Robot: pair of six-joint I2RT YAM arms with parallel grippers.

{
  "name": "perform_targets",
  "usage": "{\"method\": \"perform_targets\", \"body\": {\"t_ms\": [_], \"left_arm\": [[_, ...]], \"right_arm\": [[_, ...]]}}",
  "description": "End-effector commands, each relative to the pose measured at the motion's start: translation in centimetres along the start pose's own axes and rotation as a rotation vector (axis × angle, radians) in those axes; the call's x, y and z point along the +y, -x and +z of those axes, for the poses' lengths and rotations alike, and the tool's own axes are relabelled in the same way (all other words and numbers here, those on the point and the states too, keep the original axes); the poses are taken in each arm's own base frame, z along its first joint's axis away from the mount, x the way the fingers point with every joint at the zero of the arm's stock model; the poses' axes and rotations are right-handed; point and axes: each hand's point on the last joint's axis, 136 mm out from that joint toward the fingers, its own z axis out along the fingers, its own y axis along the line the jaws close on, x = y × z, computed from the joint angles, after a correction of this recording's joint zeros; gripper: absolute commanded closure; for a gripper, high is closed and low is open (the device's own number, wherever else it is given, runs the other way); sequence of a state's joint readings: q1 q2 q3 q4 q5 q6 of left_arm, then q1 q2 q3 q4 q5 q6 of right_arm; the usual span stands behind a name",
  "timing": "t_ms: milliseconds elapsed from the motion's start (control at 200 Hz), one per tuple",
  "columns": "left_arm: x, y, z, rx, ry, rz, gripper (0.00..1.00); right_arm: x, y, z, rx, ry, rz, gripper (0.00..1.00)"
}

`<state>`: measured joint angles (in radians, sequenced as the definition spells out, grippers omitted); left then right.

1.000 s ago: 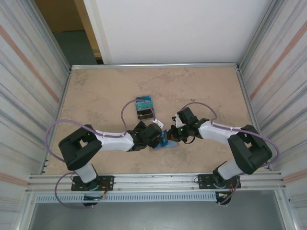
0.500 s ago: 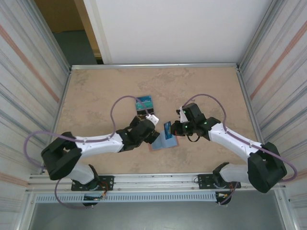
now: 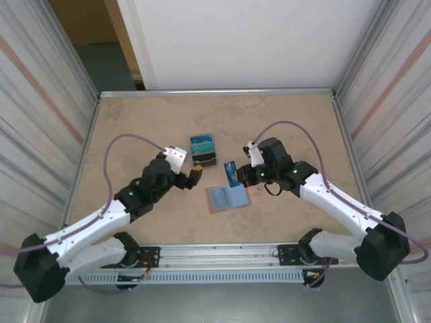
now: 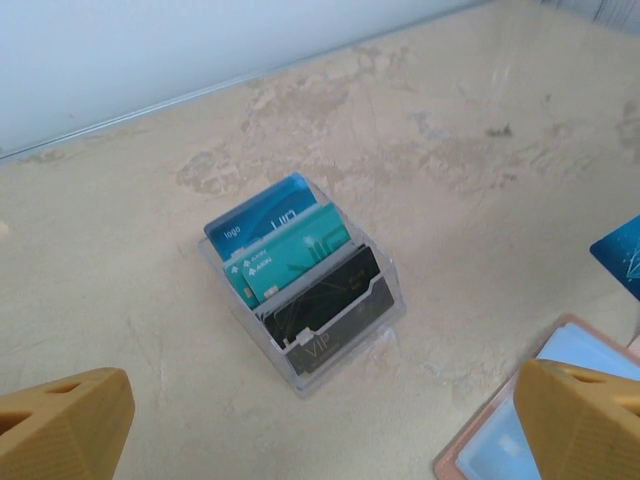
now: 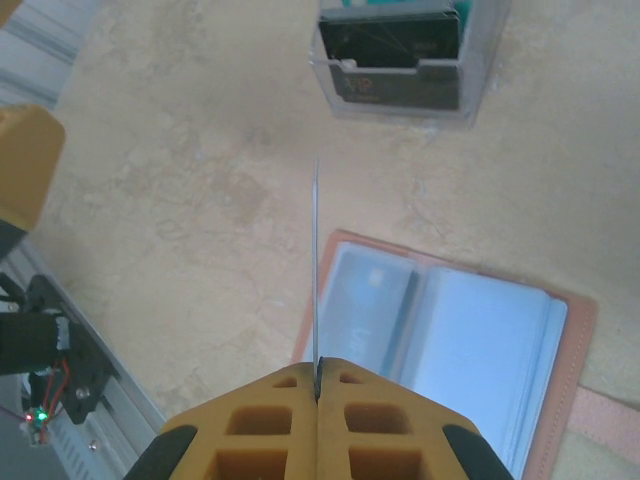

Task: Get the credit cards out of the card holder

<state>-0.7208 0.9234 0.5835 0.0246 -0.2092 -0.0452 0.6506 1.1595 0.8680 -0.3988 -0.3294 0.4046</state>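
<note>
One credit card [image 3: 231, 173] stands on edge, pinched tight in your right gripper [image 5: 317, 385], high above the card holder [image 3: 227, 197]. The holder lies open flat, blue-grey inside up, on the near side of the clear card box [image 4: 300, 290]. Your left gripper [image 3: 192, 175] hangs near-left of that box, fingers spread wide, holding nothing.
</note>
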Motion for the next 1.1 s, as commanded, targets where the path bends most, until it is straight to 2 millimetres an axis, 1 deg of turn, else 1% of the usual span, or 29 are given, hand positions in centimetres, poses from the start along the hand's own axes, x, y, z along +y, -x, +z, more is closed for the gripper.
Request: {"method": "perform_targets", "body": {"t_ms": [0, 50, 105, 185, 286, 336, 451, 511, 566, 666, 777, 852, 872, 912, 982, 1097], "left_arm": [[-1.7, 1.1, -1.0, -0.054, -0.174, 0.016, 0.02], [-1.8, 1.5, -1.2, -0.064, -0.201, 0.045, 0.02], [-2.6, 1.9, -1.3, -0.073, -0.251, 0.098, 0.02], [-4.3, 2.1, -1.5, -0.079, -0.352, 0.192, 0.02], [-7.0, 2.0, -2.3, -0.079, -0.525, 0.305, 0.02], [-8.2, 2.1, -2.9, -0.088, -0.602, 0.35, 0.03], [-9.7, 2.3, -3.8, -0.08, -0.724, 0.412, 0.08], [-10.4, 2.2, -4.0, -0.066, -0.776, 0.425, 0.14], [-10.8, 2.2, -4.1, -0.05, -0.811, 0.43, 0.22], [-11.6, 2.0, -4.2, -0.014, -0.887, 0.428, 0.28], [-12.2, 1.8, -4.3, 0.008, -0.947, 0.435, 0.44], [-12.5, 1.6, -4.1, 0.009, -0.953, 0.453, 0.46], [-12.5, 1.6, -4.1, 0.008, -0.953, 0.459, 0.49], [-12.6, 1.5, -4.0, 0.01, -0.949, 0.465, 0.51], [-12.5, 1.3, -3.6, 0.015, -0.941, 0.469, 0.62], [-12.5, 1.0, -3.0, 0.035, -0.933, 0.461, 0.63]], "right_arm": [[1.5, 0.8, -0.3, 0.012, 0.023, -0.122, 1.0], [2.3, 0.8, -0.2, 0.023, 0.045, -0.157, 1.0], [3.3, 1.0, -0.3, 0.03, 0.07, -0.199, 1.0], [4.5, 0.9, -0.2, 0.046, 0.1, -0.262, 1.0], [5.8, 0.7, -0.3, 0.073, 0.121, -0.334, 1.0], [6.2, 0.4, -0.3, 0.089, 0.126, -0.368, 1.0], [6.8, 0.1, -0.6, 0.111, 0.138, -0.418, 1.0], [6.9, -0.1, -0.8, 0.121, 0.142, -0.434, 1.0], [7.1, -0.2, -1.1, 0.127, 0.153, -0.451, 1.0], [7.5, -0.4, -1.6, 0.13, 0.171, -0.474, 1.0], [7.9, -0.4, -2.1, 0.13, 0.185, -0.493, 1.0], [8.0, -0.5, -2.2, 0.133, 0.193, -0.501, 1.0], [8.1, -0.5, -2.1, 0.135, 0.194, -0.503, 1.0], [8.1, -0.5, -2.2, 0.137, 0.196, -0.506, 1.0], [8.3, -0.5, -2.0, 0.143, 0.204, -0.508, 1.0], [8.5, -0.5, -1.9, 0.15, 0.218, -0.514, 1.0]]}}
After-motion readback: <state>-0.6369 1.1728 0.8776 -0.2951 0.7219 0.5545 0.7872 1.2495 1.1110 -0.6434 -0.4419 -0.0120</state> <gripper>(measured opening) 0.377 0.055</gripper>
